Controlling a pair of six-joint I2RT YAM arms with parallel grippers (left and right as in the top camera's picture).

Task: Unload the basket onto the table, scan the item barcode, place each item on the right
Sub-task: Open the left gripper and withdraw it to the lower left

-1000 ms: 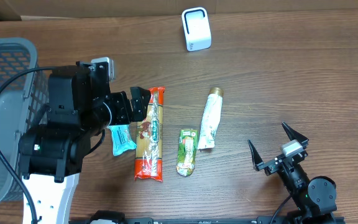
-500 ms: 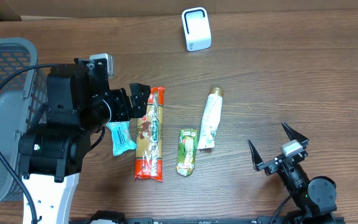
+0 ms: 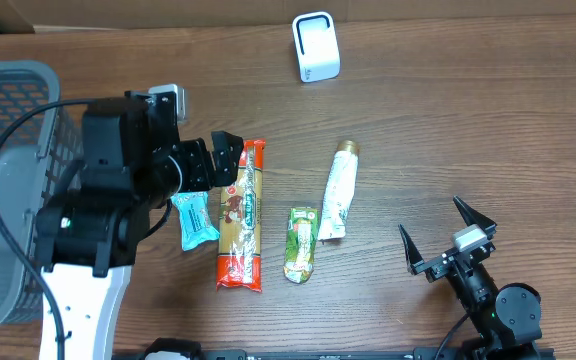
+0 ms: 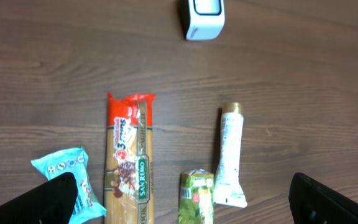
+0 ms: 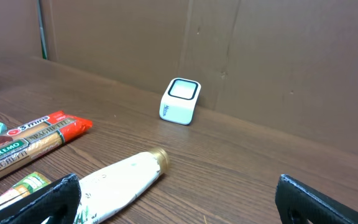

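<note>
My left tool (image 3: pixel 230 160) hangs over the worktop (image 3: pixel 468 120) with its jaws wide apart and nothing between them. From overhead it sits above the left edge of the spaghetti pack (image 3: pixel 241 214), near that pack's red top end. In the left wrist view its dark fingers (image 4: pixel 55 196) only show at the bottom corners, well clear of everything.

Just left of the spaghetti pack lies a small blue snack packet (image 3: pixel 196 220), partly under the arm. To the right come a green pack (image 3: pixel 301 243) and then a white tube (image 3: pixel 337 195) with a gold cap, its lower end just beside the green pack. All four lie flat, lengthwise toward the far edge.

The white scanner (image 3: pixel 316 46) stands upright near the far edge, well apart from the items. A grey basket (image 3: pixel 8 150) sits at the left side.

My right tool (image 3: pixel 430 218) is also spread open and empty, low at the near right, away from the tube.
</note>
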